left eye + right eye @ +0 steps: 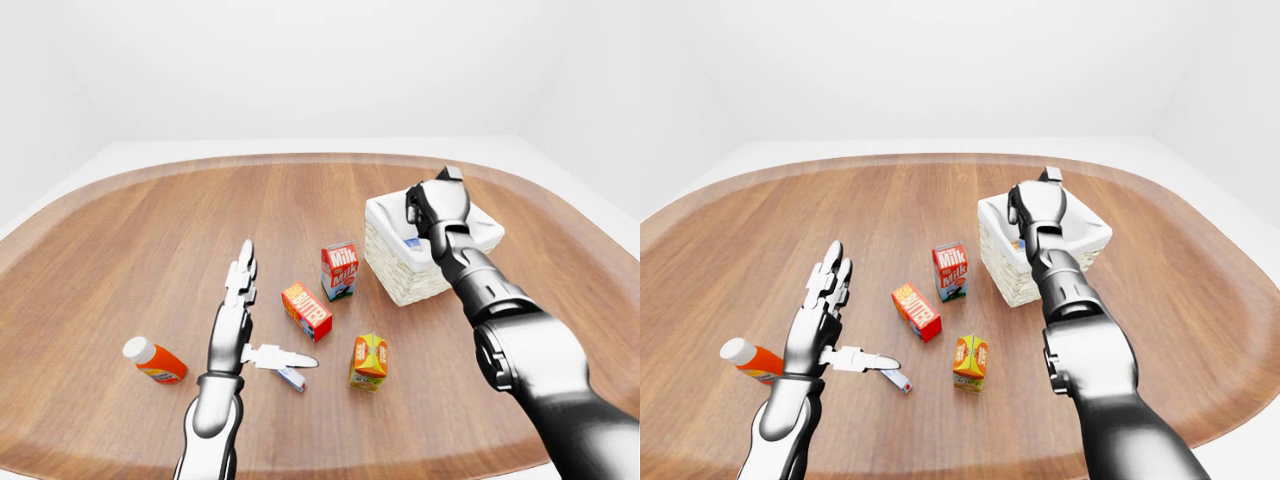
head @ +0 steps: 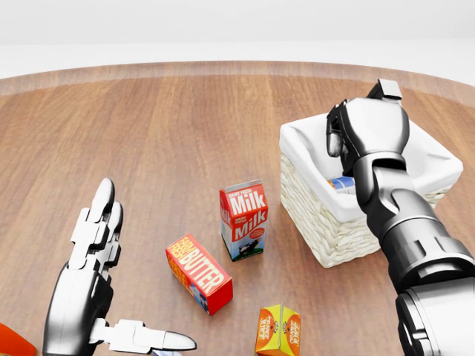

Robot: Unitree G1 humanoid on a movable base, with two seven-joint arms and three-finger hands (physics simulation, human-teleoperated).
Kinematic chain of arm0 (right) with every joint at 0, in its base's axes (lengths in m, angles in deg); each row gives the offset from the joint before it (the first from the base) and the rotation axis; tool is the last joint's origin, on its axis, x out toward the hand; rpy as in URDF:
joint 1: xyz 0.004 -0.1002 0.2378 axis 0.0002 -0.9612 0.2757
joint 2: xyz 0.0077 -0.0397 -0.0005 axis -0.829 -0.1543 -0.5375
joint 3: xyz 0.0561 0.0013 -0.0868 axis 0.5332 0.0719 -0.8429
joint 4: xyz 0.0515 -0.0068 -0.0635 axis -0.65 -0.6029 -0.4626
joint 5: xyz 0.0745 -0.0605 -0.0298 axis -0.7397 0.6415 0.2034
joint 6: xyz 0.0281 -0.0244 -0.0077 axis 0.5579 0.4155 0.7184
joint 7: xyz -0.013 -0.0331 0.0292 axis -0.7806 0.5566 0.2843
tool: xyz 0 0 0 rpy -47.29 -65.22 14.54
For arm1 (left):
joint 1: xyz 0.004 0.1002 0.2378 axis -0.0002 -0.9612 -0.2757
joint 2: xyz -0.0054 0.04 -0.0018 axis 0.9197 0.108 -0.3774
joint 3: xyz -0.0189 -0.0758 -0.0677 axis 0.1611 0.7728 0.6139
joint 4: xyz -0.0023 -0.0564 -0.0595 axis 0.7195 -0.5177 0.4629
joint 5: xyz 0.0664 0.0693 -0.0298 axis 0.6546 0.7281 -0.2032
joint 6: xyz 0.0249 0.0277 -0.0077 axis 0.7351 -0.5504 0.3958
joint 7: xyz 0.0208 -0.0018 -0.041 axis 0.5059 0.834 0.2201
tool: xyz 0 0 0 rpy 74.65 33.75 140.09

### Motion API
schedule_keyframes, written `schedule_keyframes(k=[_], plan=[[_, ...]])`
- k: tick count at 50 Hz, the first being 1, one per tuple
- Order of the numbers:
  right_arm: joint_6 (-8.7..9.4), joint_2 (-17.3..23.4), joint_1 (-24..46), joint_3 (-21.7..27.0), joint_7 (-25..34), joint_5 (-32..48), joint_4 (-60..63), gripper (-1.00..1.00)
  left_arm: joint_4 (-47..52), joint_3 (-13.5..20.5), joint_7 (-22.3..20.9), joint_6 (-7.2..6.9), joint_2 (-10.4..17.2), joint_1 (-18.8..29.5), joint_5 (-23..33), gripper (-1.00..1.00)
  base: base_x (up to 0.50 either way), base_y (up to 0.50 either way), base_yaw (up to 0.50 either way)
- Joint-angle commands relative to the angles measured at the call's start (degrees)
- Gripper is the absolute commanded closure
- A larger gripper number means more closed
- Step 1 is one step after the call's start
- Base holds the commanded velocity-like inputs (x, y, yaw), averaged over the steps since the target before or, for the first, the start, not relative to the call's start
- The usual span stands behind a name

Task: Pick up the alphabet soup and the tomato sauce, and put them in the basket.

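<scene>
Right hand [image 2: 364, 130] hovers above basket [image 2: 319, 222] rim.

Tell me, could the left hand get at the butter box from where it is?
Probably yes. The left hand is open, holding nothing, and the butter box lies just to its right in the head view, with only bare wood between them.

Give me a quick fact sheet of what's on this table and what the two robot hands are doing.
Surface: rectangular wooden table
Basket: wicker, white lining, head view's right; a blue-labelled item lies inside
Right hand: over the basket, holding nothing that shows
Left hand: open, flat, lower left, holding nothing
Milk carton: upright, left of the basket
Butter box: below the milk
Orange carton: bottom edge
Red-orange bottle: lying at far left
</scene>
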Motion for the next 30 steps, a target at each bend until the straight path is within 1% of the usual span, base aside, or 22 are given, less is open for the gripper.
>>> schedule_keyframes(k=[1,4,12,30], plan=[[0.00,0.4,1.4,-0.6,0.0,4.4,-0.9,1.00,-0.1,0.0,0.0,0.00,0.0,0.1,0.0,-1.00,0.00,0.00,0.00],[0.00,0.6,1.2,-1.1,0.0,6.5,-1.1,1.00,0.1,0.0,0.0,0.00,0.0,0.1,0.0,-1.00,0.00,0.00,0.00],[0.00,0.9,0.7,-0.6,0.0,8.7,-1.3,1.00,-0.2,0.1,0.0,0.00,0.0,0.3,-0.2,-1.00,0.00,0.00,0.00],[0.00,1.2,0.1,0.3,0.0,9.2,-1.6,1.00,-0.2,0.2,0.0,0.00,0.0,0.4,-0.3,-1.00,0.00,0.00,0.00]])
